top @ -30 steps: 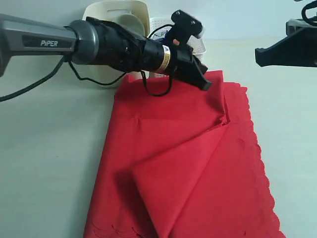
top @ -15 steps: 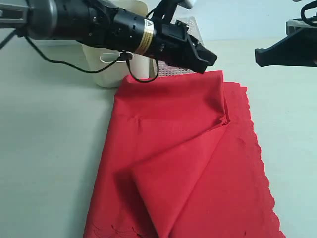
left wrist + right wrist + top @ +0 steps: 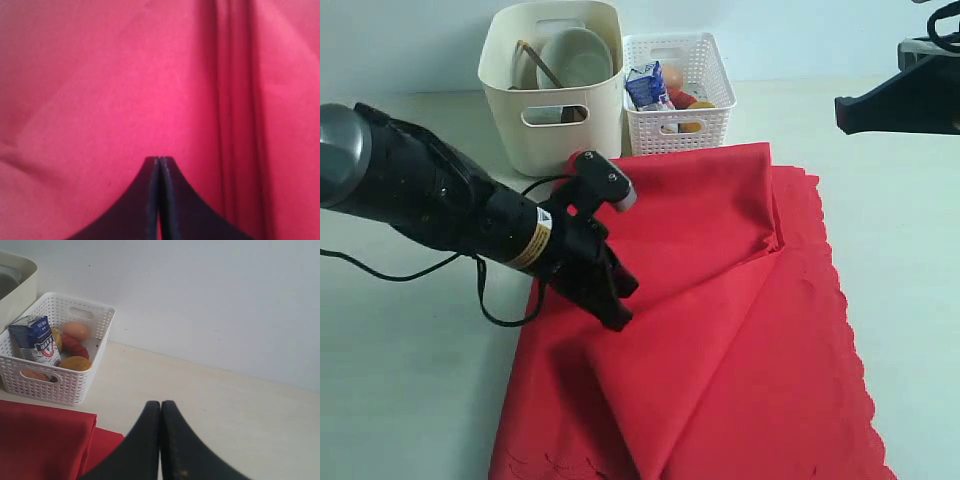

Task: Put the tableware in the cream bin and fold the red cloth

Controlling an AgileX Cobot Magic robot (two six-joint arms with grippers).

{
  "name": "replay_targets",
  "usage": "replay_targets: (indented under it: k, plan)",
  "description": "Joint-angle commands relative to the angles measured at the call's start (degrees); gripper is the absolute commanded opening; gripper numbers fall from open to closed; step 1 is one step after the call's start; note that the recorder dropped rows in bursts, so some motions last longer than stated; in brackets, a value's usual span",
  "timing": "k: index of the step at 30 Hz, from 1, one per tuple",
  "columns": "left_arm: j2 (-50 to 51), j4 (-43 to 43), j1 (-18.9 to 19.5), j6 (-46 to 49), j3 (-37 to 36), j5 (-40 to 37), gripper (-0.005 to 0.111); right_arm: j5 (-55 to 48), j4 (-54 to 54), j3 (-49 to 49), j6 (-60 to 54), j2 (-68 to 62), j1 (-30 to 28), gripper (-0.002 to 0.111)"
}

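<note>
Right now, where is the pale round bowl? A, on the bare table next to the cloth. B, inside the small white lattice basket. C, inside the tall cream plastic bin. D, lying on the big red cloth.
C: the pale round bowl sits inside the tall cream plastic bin, whereas the white lattice basket beside it holds the blue milk carton and other food.

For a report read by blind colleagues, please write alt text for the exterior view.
The left gripper, shut, points down, low over a partly folded red cloth on a table. Behind the cloth stand a cream bin holding a bowl and a white lattice basket of food; the right gripper hovers at the right edge.
</note>
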State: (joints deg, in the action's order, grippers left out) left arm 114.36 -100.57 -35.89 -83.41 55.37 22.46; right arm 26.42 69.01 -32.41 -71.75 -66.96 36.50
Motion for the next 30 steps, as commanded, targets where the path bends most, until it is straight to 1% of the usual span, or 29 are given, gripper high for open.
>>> replay_targets:
  k: [1, 3, 5, 7, 11, 13, 15, 16, 19, 22, 24, 27, 30]
  plan:
    - [-0.7, 0.6, -0.4, 2.7, -1.9, 4.2, 0.001, 0.1, -0.6, 0.0, 0.4, 0.0, -0.3, 0.0]
    - [-0.7, 0.6, -1.8, 2.8, -1.9, 9.4, 0.001, 0.1, -0.6, 0.0, 0.4, 0.0, -0.3, 0.0]
    - [-0.7, 0.6, -4.6, 3.7, -1.9, 10.7, 0.001, 0.1, -0.6, 0.0, 0.4, 0.0, -0.3, 0.0]
    - [-0.7, 0.6, -8.6, 3.5, -1.9, 10.7, 0.001, 0.1, -0.6, 0.0, 0.4, 0.0, -0.3, 0.0]
    - [-1.5, 0.6, -20.0, 3.5, 1.1, 10.7, 0.001, 0.2, -0.6, 0.0, 0.4, 0.0, -0.3, 0.0]
    - [-2.5, 0.6, -25.0, 4.0, 3.7, 9.6, 0.001, 0.3, -0.6, 0.0, 0.4, 0.0, -0.3, 0.0]
    - [-3.7, 0.6, -28.0, 4.0, 5.4, 6.1, 0.001, 0.9, -0.6, 0.0, 0.1, 0.0, -0.3, 0.0]
    - [-4.5, 0.6, -28.9, 4.0, 5.6, 3.4, 0.001, 1.6, -0.4, 0.0, -0.2, 0.0, -0.3, 0.0]
    - [-8.1, 0.6, -29.0, 3.3, 4.1, -5.6, 0.001, 4.3, 1.1, 0.0, -0.2, 0.0, -0.3, 0.0]
    - [-12.1, 0.6, -26.8, 1.9, 0.1, -13.2, 0.001, 6.0, 2.5, 0.0, -0.2, 0.0, -0.3, 0.0]
    - [-14.5, 0.6, -25.0, 1.0, -3.4, -16.4, 0.001, 5.8, 2.5, 0.0, -0.2, 0.0, -0.3, 0.0]
    - [-18.6, 0.6, -21.7, 0.2, -8.8, -19.3, 0.001, 1.7, 1.8, 0.0, -0.2, 0.0, -0.3, 0.0]
    - [-23.2, 0.6, -18.7, -2.2, -14.4, -24.1, 0.001, -10.2, -3.9, -1.0, 1.7, -0.4, -0.3, 0.0]
